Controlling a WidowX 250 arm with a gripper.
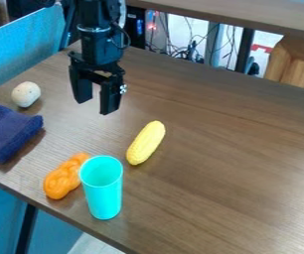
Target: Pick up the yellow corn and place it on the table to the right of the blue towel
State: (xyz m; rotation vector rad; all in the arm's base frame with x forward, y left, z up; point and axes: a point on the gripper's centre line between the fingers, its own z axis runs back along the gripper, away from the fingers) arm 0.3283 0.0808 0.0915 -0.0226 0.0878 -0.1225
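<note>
One corn cob slants lower left to upper right — the end effector nearby, open.

No words, labels, brands, numbers or signs can be read on anything in view.

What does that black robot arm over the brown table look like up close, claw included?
The robot arm is black and built from chunky, blocky segments, with a thin black cable looping out beside it. Its black two-finger gripper has thick, squared-off fingers, and a small whitish, shiny detail shows at the side of one.
</note>
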